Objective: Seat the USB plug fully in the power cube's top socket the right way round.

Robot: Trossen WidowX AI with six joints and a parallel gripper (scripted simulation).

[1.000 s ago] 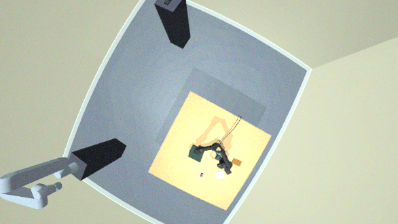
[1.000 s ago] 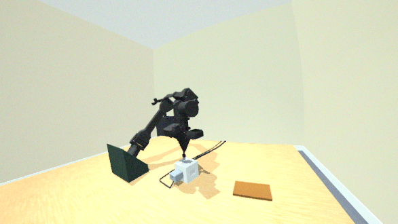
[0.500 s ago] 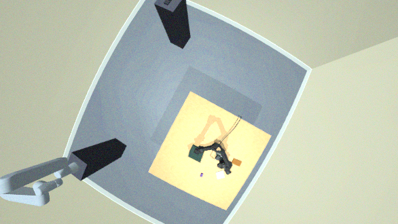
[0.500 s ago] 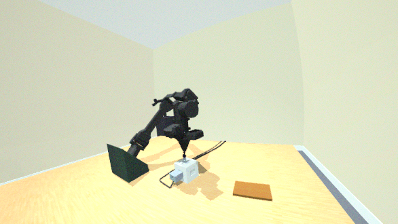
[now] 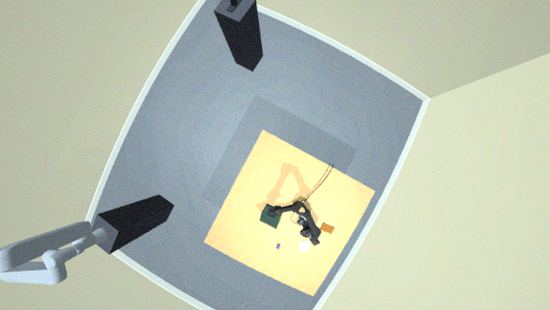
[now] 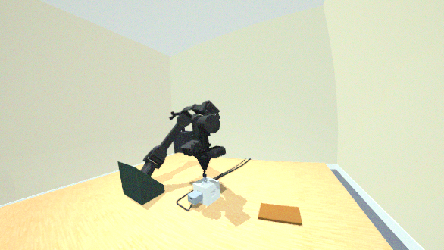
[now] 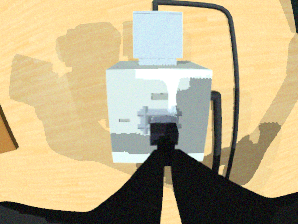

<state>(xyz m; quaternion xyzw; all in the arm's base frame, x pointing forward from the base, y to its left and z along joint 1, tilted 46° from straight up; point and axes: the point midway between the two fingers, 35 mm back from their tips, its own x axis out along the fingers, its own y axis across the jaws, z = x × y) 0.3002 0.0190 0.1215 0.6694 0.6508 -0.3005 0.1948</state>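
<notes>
The USB plug is directly below my gripper, at the top of the power cube. My fingers are closed narrow on it. I judge its upright axis must stay aligned with the socket; how deep it sits, I cannot tell.

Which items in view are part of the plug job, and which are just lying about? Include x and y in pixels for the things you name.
Part of the job:
- power cube (image 6: pixel 211 194) (image 7: pixel 129 107)
- USB plug, dark end at the fingertips
- pincer (image 6: pixel 204 175) (image 7: pixel 166 157), shut on the plug

Just lying about:
- orange-brown slab (image 5: pixel 328 228) (image 6: pixel 279 214) (image 7: pixel 6 135)
- small purple item (image 5: pixel 278 246)
</notes>
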